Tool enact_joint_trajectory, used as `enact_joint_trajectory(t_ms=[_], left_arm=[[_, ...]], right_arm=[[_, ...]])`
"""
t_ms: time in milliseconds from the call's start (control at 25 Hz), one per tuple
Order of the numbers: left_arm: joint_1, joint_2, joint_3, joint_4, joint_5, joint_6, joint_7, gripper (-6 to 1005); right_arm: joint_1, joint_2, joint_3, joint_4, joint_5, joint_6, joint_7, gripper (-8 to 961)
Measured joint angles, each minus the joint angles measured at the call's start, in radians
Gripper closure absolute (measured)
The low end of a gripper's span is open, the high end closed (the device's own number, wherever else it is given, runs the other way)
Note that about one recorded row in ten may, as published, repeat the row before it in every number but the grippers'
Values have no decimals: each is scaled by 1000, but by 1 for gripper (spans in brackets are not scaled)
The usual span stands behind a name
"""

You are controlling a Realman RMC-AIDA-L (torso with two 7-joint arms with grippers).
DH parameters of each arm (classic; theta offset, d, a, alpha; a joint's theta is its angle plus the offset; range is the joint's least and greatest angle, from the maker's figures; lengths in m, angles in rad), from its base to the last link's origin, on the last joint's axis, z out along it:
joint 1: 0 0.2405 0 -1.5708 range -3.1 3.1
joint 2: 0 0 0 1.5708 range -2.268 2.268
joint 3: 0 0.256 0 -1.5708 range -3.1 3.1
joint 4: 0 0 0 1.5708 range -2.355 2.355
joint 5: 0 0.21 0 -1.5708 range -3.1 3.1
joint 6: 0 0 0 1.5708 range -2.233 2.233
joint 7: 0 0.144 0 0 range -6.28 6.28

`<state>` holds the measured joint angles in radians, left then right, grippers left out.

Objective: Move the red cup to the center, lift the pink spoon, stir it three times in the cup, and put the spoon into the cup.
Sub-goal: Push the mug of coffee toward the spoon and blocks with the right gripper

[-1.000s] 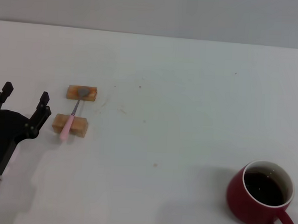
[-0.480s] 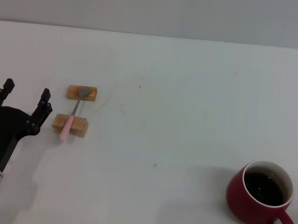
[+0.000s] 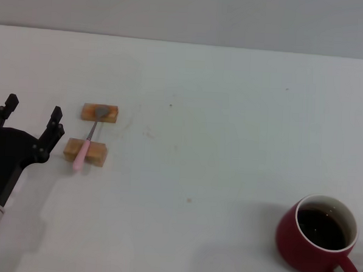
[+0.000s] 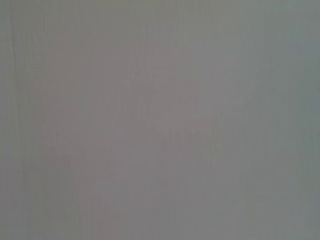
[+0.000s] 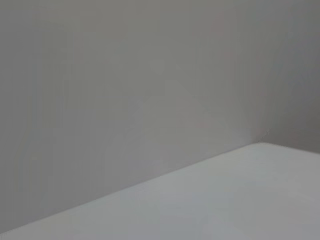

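Observation:
The red cup (image 3: 321, 241) stands at the near right of the table in the head view, dark liquid inside, its handle pointing toward the near right. The pink spoon (image 3: 87, 144) lies across two tan wooden blocks at the left, its grey bowl on the far block (image 3: 100, 113) and its pink handle over the near block (image 3: 85, 152). My left gripper (image 3: 31, 119) is open, just left of the blocks, with nothing between its fingers. The right gripper is out of view. The wrist views show only plain grey surfaces.
The white table (image 3: 218, 126) stretches wide between the spoon and the cup. Its far edge meets a grey wall at the top of the head view. The right wrist view shows a table corner (image 5: 260, 145) against a grey wall.
My left gripper has drifted slightly away from me and to the right. The spoon, blocks and cup have not moved.

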<state>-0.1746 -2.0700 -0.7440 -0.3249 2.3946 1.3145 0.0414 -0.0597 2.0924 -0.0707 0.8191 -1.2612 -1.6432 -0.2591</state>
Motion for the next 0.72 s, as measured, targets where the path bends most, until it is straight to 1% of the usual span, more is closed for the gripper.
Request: enact_joint_trajectory(t_ms=[720], left_arm=[[1, 1, 0, 0, 0, -2, 0, 194]], right_arm=[[66, 0, -8, -2, -5, 100, 0, 954]])
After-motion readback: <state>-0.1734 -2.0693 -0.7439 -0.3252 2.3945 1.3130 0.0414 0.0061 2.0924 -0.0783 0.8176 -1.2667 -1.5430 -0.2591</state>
